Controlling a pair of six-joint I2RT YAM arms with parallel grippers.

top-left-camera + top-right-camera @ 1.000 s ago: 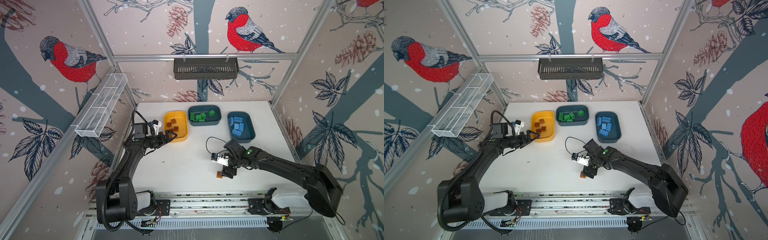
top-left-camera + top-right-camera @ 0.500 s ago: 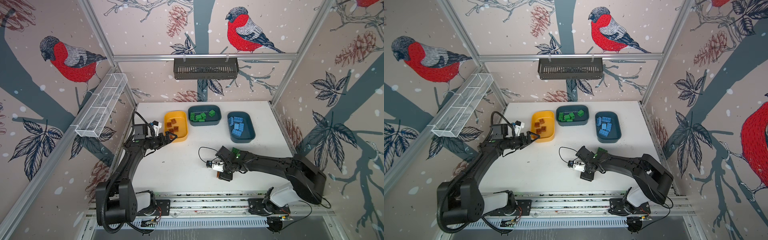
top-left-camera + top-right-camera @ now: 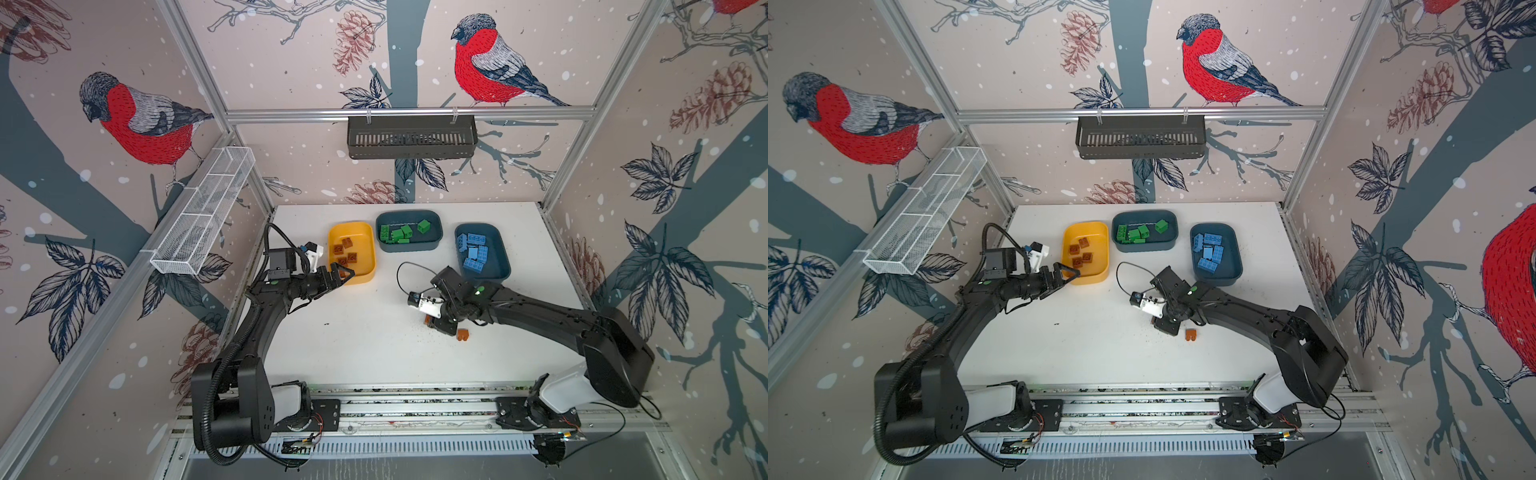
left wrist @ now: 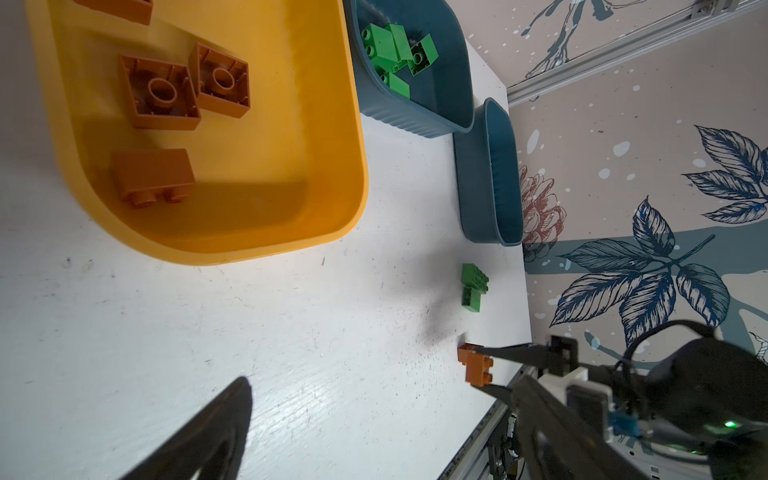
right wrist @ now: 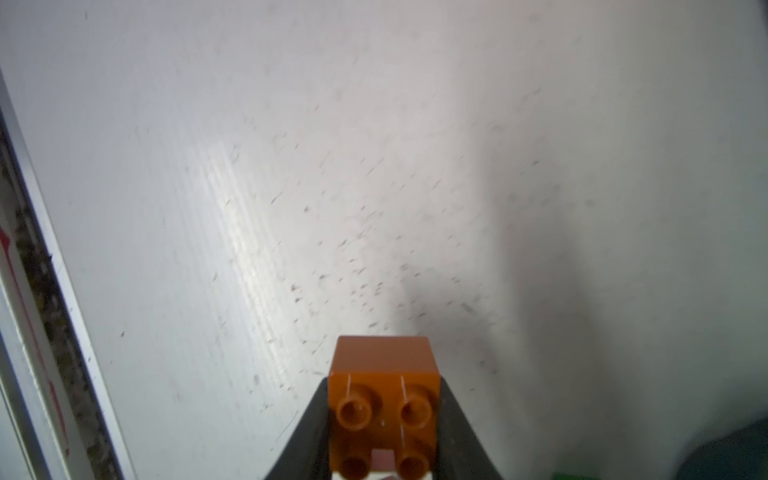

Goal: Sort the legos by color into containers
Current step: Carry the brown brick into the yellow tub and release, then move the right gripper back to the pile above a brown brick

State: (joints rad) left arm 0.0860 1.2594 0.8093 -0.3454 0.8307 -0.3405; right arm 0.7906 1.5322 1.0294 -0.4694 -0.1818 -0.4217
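My right gripper point(image 3: 433, 323) is shut on a brown-orange lego point(image 5: 384, 399), low over the white table near its front middle. The left wrist view shows that lego point(image 4: 478, 368) pinched between both jaws. A second brown-orange lego point(image 3: 462, 334) lies loose beside it. A green lego point(image 4: 473, 286) lies on the table, hidden under the right arm in both top views. My left gripper point(image 3: 343, 274) stands open and empty at the yellow container's point(image 3: 365, 272) front corner. Brown-orange legos lie in the yellow container, green ones in the middle teal container point(image 3: 409, 246), blue ones in the right teal container point(image 3: 498, 249).
A white wire mesh tray point(image 3: 203, 216) hangs on the left wall. A dark slotted basket point(image 3: 411, 137) hangs on the back rail. A metal rail point(image 3: 415, 401) runs along the table's front edge, and the right arm's cable point(image 3: 401, 274) loops above the table.
My right gripper has shut on a brown-orange lego, and its arm has shifted a little over the front of the table. The left arm has not moved.
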